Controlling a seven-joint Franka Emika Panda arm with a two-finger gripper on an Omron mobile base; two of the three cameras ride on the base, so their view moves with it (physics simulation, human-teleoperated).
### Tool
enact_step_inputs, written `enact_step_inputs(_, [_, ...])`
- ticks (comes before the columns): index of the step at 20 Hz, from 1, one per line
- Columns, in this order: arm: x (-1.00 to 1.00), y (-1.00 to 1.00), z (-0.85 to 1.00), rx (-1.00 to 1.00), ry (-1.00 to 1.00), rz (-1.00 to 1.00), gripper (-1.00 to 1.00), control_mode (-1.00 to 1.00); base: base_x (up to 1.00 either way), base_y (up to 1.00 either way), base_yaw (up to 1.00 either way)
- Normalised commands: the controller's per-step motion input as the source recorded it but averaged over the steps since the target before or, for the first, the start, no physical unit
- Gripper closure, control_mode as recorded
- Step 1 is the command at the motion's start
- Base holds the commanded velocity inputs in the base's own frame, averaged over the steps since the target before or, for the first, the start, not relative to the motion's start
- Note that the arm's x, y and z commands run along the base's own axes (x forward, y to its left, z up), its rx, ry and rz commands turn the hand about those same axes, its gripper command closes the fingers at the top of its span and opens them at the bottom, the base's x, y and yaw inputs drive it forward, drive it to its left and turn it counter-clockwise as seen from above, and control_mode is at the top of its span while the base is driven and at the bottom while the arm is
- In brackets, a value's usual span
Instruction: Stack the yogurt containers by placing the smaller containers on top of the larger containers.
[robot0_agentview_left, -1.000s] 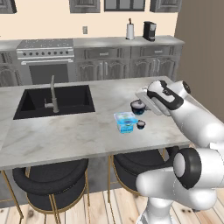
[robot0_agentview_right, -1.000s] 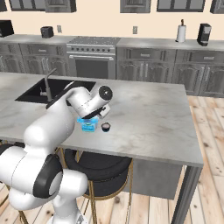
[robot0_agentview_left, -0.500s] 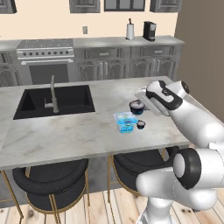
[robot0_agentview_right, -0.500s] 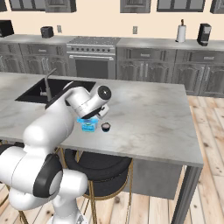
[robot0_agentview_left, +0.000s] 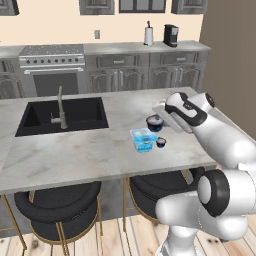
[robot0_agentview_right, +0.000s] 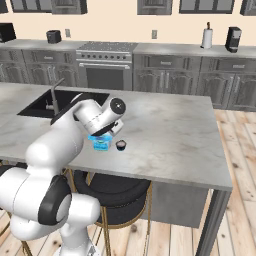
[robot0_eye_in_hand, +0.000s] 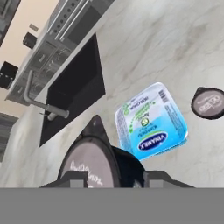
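Three containers on the counter, taken from the sink rightward: blue tub near it, larger dark cup pinched between gripper fingertips just beside the tub, tiniest cup beyond; best centre the cup over the lid, lower level.

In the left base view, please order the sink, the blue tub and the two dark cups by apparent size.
1. Sink
2. Blue tub
3. Larger dark cup, by the gripper
4. Tiny dark cup
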Motion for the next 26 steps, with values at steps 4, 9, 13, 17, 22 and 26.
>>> enact_step_inputs(4, [0.00,0.02,-0.08,0.00,0.00,0.00,1.00,-1.00,0.00,0.00,0.00])
enact_step_inputs(9, [0.15,0.01,-0.16,0.00,0.00,0.00,1.00,-1.00,0.00,0.00,0.00])
enact_step_inputs(13, [0.17,0.00,-0.15,0.00,0.00,0.00,1.00,-1.00,0.00,0.00,0.00])
enact_step_inputs(17, [0.13,0.00,-0.12,0.00,0.00,0.00,1.00,-1.00,0.00,0.00,0.00])
enact_step_inputs(22, [0.11,0.02,-0.14,0.00,0.00,0.00,1.00,-1.00,0.00,0.00,0.00])
enact_step_inputs(26, [0.12,0.07,-0.12,0.00,0.00,0.00,1.00,-1.00,0.00,0.00,0.00])
